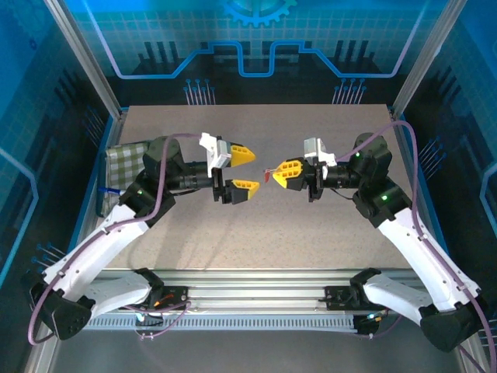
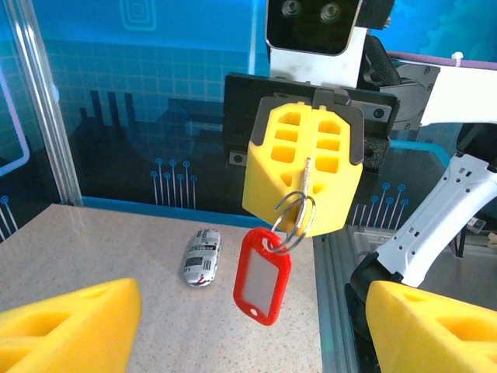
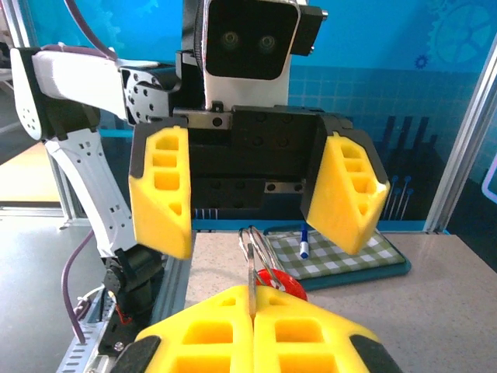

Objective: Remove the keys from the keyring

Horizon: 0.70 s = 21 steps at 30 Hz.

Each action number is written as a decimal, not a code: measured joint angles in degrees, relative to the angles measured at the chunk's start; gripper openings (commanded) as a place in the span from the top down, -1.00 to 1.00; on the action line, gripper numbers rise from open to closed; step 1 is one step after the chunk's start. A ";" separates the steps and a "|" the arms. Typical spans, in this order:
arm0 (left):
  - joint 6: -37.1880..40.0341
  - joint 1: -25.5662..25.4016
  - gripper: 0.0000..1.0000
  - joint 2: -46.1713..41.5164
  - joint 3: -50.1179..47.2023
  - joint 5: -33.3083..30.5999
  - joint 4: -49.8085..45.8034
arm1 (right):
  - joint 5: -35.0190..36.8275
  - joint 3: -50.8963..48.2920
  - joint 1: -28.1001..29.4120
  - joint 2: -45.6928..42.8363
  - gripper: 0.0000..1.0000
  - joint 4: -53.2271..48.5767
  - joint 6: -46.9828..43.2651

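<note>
My right gripper is shut on a thin grey key, seen edge-on between its yellow fingers. The keyring hangs from that key, with a red plastic tag dangling from the ring above the table. In the right wrist view the key, the keyring and the red tag stick out in front of my right gripper. My left gripper faces it, open, its jaws wide apart, their tips still short of the ring, and touching nothing.
A small silver printed oblong object lies on the speckled tabletop below the tag. A green checked cloth on a blue tray sits at the table's left edge, with a small blue-tipped item on it.
</note>
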 measured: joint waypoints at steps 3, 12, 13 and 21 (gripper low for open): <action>-0.61 -0.90 -0.37 1.66 0.00 0.52 1.70 | -1.14 0.00 0.00 0.35 1.00 1.70 1.53; -5.33 -1.42 -0.03 4.09 0.00 1.75 8.70 | -2.95 -0.48 0.00 1.03 1.00 5.14 4.76; -5.33 -1.68 -0.04 3.98 0.00 1.73 8.79 | -2.97 -0.50 0.00 1.03 1.00 5.25 4.83; -5.27 -2.19 -0.03 0.98 0.37 2.69 7.43 | -2.99 -0.55 -0.02 1.22 1.00 5.46 5.25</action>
